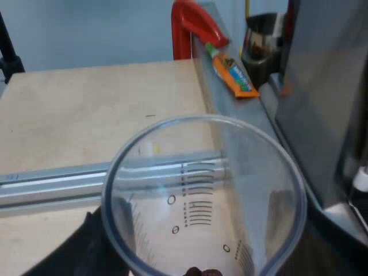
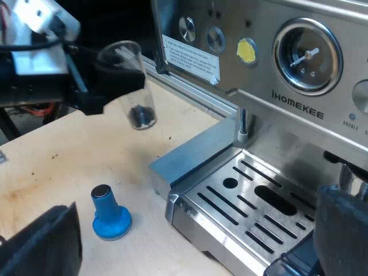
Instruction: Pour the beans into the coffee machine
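- Gripping the measuring glass (image 1: 201, 190) by its wall, the left end effector (image 2: 118, 80) is clamped on it and holds it clear of the bench (image 2: 69, 155).
- Coffee beans (image 2: 140, 115) lie in the glass's bottom.
- The glass hangs near the espresso machine (image 2: 299, 98), apart from it.
- The right end effector (image 2: 195, 230) has its fingers apart and empty, beside the drip tray (image 2: 253, 195), with the blue tamper (image 2: 109, 215) near it.

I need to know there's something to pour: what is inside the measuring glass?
A few dark beans lie at the bottom of the measuring glass; above them it looks empty. The left gripper, clamped round its middle, hides part of the wall.
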Robot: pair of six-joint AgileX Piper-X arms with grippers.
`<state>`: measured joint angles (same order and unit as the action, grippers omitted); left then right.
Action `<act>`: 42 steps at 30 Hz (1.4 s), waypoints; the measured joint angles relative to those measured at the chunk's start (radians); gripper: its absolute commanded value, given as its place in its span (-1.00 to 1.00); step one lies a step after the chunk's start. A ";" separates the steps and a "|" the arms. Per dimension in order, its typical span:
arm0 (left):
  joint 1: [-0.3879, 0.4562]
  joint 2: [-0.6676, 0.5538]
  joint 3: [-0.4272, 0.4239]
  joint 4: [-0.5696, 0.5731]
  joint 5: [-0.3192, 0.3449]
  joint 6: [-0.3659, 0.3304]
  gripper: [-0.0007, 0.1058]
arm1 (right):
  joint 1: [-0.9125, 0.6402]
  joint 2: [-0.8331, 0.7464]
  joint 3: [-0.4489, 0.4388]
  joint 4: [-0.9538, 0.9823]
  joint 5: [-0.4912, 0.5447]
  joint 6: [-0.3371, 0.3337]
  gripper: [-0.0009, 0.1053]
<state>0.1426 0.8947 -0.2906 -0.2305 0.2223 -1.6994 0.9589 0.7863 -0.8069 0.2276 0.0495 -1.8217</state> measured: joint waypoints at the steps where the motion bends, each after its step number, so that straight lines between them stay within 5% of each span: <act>1: 0.000 -0.046 -0.004 0.058 0.000 0.000 -0.87 | 0.000 0.000 0.000 0.000 0.000 0.000 0.56; 11: 0.000 -0.310 -0.158 0.548 -0.004 0.009 -0.87 | 0.000 0.000 0.000 0.000 0.000 0.000 0.56; 20: 0.000 -0.349 -0.354 0.858 -0.036 0.064 -0.87 | 0.000 0.000 0.000 -0.104 0.000 0.000 0.56; 30: -0.006 -0.352 -0.589 0.925 -0.047 0.067 -0.87 | 0.000 0.000 0.000 -0.233 0.151 -0.003 0.56; 42: -0.090 -0.289 -0.809 1.037 -0.102 0.083 -0.87 | 0.000 0.000 0.000 -0.377 0.316 -0.083 0.56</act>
<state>0.0530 0.6056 -1.0995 0.8067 0.1203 -1.6162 0.9589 0.7863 -0.8069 -0.1494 0.3654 -1.9045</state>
